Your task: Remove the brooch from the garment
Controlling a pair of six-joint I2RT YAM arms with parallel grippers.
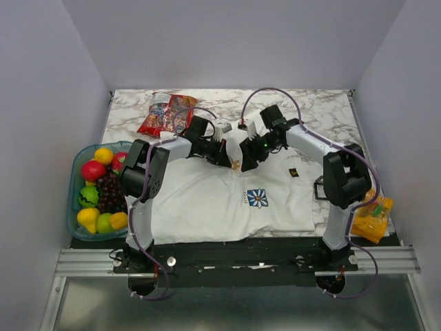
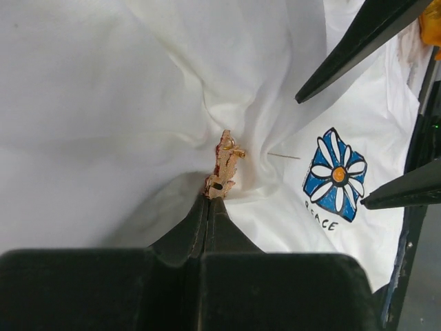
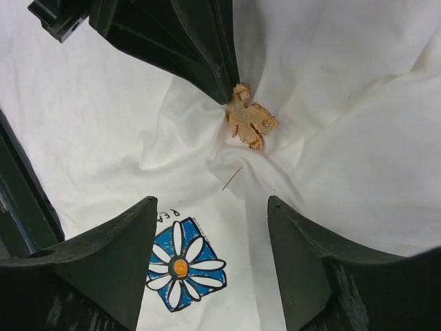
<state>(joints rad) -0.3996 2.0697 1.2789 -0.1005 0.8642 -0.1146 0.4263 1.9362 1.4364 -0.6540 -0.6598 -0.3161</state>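
Our left gripper [image 2: 211,198] pinches the brooch [image 2: 224,164] on the bunched shirt [image 1: 200,200]; our right gripper [image 3: 212,203] hangs spread just beside it. Under the daisy [image 2: 335,174] we read "PEACE".

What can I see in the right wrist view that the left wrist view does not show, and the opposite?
Only right wrist: the brooch face-on, a leaf shape. Only left wrist: the brooch edge-on, and the full lettering under the daisy print. Both: the left end effector shut on the brooch, the right end effector open, the bunched white garment, and a thin pin shaft poking out of the fabric.
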